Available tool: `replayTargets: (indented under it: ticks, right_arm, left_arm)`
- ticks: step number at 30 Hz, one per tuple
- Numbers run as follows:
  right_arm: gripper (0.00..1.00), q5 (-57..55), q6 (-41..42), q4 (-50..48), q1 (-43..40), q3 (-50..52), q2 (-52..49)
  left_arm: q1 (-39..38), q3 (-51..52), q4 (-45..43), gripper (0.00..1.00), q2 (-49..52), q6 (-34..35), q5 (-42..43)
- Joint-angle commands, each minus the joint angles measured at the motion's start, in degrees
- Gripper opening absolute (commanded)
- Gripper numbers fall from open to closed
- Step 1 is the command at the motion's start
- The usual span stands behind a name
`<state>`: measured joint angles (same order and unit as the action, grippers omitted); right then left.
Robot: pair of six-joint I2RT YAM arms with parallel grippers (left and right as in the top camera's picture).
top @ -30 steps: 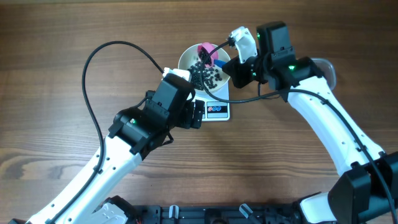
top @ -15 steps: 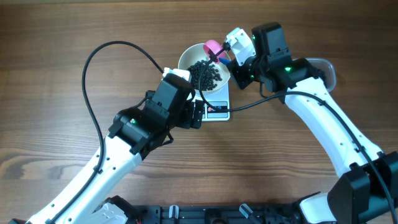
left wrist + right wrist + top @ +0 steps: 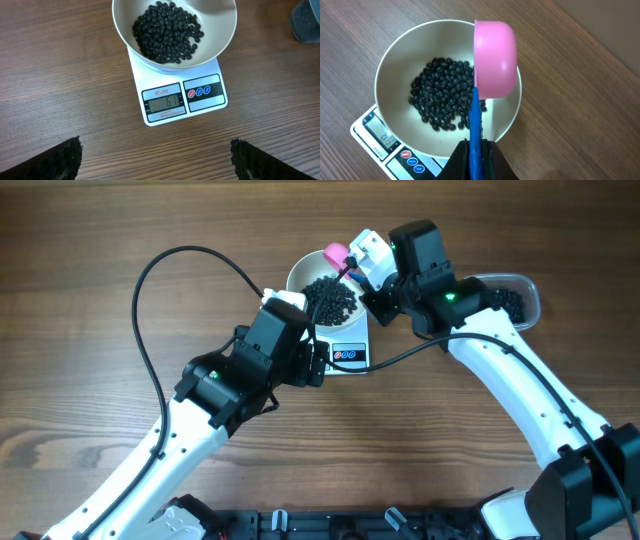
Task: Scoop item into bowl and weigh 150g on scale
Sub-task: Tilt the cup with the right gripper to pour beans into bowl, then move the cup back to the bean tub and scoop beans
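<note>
Partway there: beans are in the bowl, but the weight is short of target.
Your right pincer (image 3: 475,152) is clenched on the pink scoop's (image 3: 493,57) blue handle, tipped over the white bowl (image 3: 395,65); black beans (image 3: 167,32) pile inside it, atop the scale (image 3: 150,80); its display reads 61, so more scoops from the clear tub (image 3: 512,302) look needed; your left pincer (image 3: 155,144) hangs released, empty.

I see black beans (image 3: 167,32) in a white bowl (image 3: 222,37), which looks creamier in my right wrist view. The scale (image 3: 142,65) is white, with a grey display (image 3: 164,103), dark digits, a red button (image 3: 191,93) and two blue buttons (image 3: 200,91) on a black panel. The scoop (image 3: 493,57) is pink, its handle (image 3: 475,120) blue. The bench (image 3: 100,240) is brown wood with darker grain. The tub (image 3: 528,292) is clear.
</note>
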<state>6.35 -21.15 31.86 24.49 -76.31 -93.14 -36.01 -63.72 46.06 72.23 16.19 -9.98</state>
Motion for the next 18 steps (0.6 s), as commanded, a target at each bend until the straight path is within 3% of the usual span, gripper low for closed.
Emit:
replayTargets:
  ticks: [1,5,8,10,14,18]
  right_arm:
    - [0.04,-0.09,3.45,-0.42,0.09,-0.11,0.35]
    - [0.04,-4.63,8.33,-1.27,0.09,-0.11,0.33]
    - [0.04,-0.46,9.51,-1.03,0.09,-0.11,0.35]
    - [0.04,0.00,20.61,-2.78,-0.24,-0.11,0.35]
    - [0.04,1.46,23.10,-3.52,-3.34,-0.13,3.39]
    - [0.04,16.31,22.77,-3.34,-13.51,-0.13,9.11]
  left_arm:
    - [-0.15,-0.90,-0.15,1.00,0.11,-0.74,0.48]
    - [-0.15,-0.90,-0.15,1.00,0.11,-0.76,0.48]
    - [-0.15,-0.90,-0.15,1.00,0.11,-0.74,0.48]
    - [-0.15,-0.90,-0.15,1.00,0.11,-0.74,0.48]
    - [-0.15,-0.90,-0.17,1.00,0.11,-0.76,0.48]
    - [-0.15,-0.90,-0.15,1.00,0.11,-0.76,0.48]
